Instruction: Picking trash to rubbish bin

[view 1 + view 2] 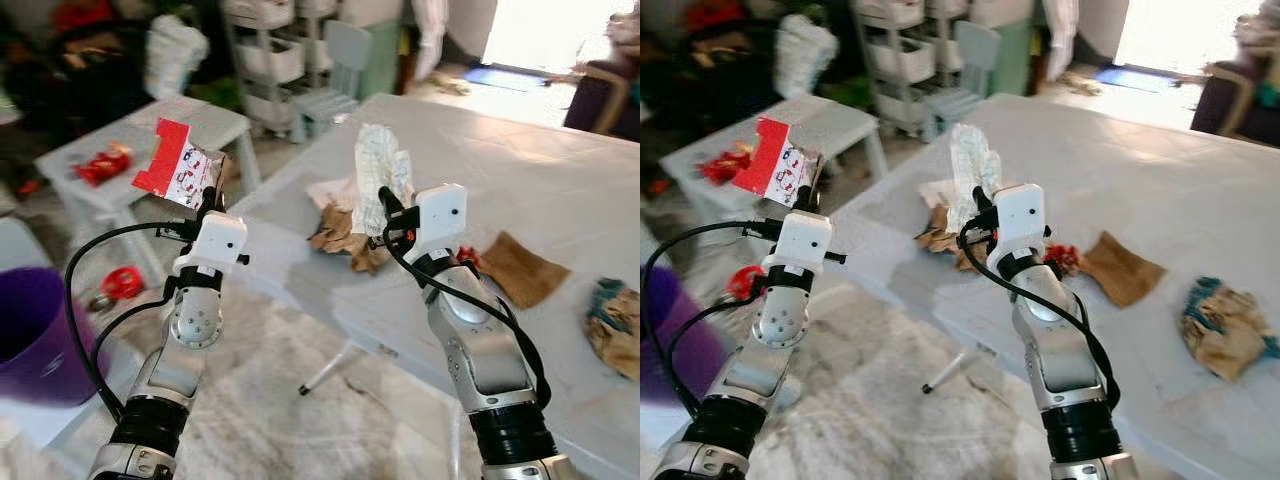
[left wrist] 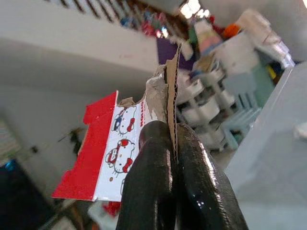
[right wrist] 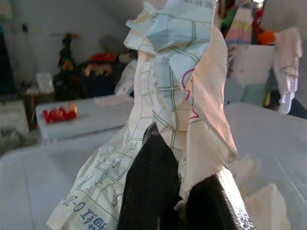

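Up front, two silver robot arms are raised side by side, each holding a piece of trash. The left claw [image 1: 212, 196] is closed on a torn piece of red and white cardboard printed with cartoon cats [image 1: 178, 163]; in the left wrist view its two black fingers [image 2: 153, 177] press together on the cardboard's [image 2: 112, 148] corrugated edge. That arm is held out past the worktop's edge, over the pale floor [image 1: 270, 390].

The right claw [image 1: 390, 215] is closed on a crumpled sheet of white paper with a green grid and printed writing [image 1: 378, 175], which stands up above the claw. In the right wrist view the paper [image 3: 168, 96] is pinched between the two black fingers [image 3: 148, 182]. This arm is above the near edge of a long white worktop [image 1: 540, 160].

On that worktop, just behind the right claw, lies a heap of crumpled brown paper [image 1: 340, 235]. Farther right lies a flat brown paper scrap [image 1: 522, 268], with a small red scrap [image 1: 467, 256] just beside the arm. Near the worktop's right end sits a crumpled brown and teal wad [image 1: 618, 318].

At the left edge of the view stands a purple plastic rubbish bin [image 1: 35, 335], well apart from both claws. Behind it a small grey side table [image 1: 190, 120] carries a red wrapper [image 1: 102, 163], and a red round object [image 1: 122, 282] lies on the floor below.
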`<state>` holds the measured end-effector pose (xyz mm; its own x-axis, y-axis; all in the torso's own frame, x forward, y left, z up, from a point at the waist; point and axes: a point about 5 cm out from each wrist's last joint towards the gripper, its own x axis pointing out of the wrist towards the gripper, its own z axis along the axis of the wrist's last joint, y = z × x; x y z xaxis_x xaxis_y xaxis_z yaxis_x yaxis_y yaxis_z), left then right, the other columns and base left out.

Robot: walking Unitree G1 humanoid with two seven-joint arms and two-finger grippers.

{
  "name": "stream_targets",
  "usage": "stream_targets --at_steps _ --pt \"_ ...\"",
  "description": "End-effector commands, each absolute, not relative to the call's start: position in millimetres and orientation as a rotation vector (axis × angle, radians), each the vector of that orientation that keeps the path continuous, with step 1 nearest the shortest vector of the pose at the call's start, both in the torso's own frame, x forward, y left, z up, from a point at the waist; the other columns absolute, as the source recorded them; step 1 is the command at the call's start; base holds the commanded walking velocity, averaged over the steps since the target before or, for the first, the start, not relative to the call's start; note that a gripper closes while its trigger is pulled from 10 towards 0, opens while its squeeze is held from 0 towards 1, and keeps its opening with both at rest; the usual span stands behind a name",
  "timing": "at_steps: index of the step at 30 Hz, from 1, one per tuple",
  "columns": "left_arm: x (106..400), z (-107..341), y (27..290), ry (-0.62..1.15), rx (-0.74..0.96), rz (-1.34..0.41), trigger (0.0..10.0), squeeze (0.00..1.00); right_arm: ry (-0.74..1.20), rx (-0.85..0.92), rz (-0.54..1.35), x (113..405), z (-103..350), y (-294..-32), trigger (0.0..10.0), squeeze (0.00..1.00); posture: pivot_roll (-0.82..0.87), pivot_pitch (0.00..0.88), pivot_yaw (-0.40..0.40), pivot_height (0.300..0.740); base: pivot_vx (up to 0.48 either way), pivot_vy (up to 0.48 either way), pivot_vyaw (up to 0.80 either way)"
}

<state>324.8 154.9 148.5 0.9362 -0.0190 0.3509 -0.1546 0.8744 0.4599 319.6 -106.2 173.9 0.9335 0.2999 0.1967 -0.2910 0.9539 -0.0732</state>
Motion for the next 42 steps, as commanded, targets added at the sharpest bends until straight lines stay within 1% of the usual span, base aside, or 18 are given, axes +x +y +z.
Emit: stream_targets --at_steps 1,19,36,38,39,42 --pt "325.8 151.5 159.5 -0.344 0.490 0.084 0.0 0.00 -0.239 -0.040 0.311 318.6 183.0 -102.9 0.0 0.00 -0.13 0.000 0.016 0.740 0.000 0.000 0.80" --pt "323.9 138.1 158.7 -0.253 0.420 0.065 0.0 0.00 -0.235 -0.050 0.338 313.6 181.4 -97.0 0.0 0.00 -0.13 0.000 0.014 0.740 0.000 0.000 0.80" --pt "322.4 130.4 164.0 -0.208 0.406 0.063 0.0 0.00 -0.224 -0.058 0.360 309.4 176.2 -93.3 0.0 0.00 -0.13 0.000 0.018 0.740 0.000 0.000 0.80" --pt "322.2 129.2 163.7 -0.206 0.404 0.059 0.2 0.00 -0.222 -0.056 0.360 309.2 175.4 -93.2 0.0 0.00 -0.13 0.000 0.020 0.740 0.000 0.000 0.80" --pt "322.1 128.8 163.4 -0.207 0.396 0.057 1.0 0.00 -0.222 -0.056 0.361 309.4 175.3 -93.2 0.0 0.00 -0.13 0.000 0.021 0.740 0.000 0.000 0.80" --pt "322.7 128.9 161.8 -0.211 0.383 0.041 1.3 0.00 -0.229 -0.055 0.363 311.4 177.3 -93.1 0.0 0.00 -0.13 0.000 0.025 0.740 0.000 0.000 0.80"
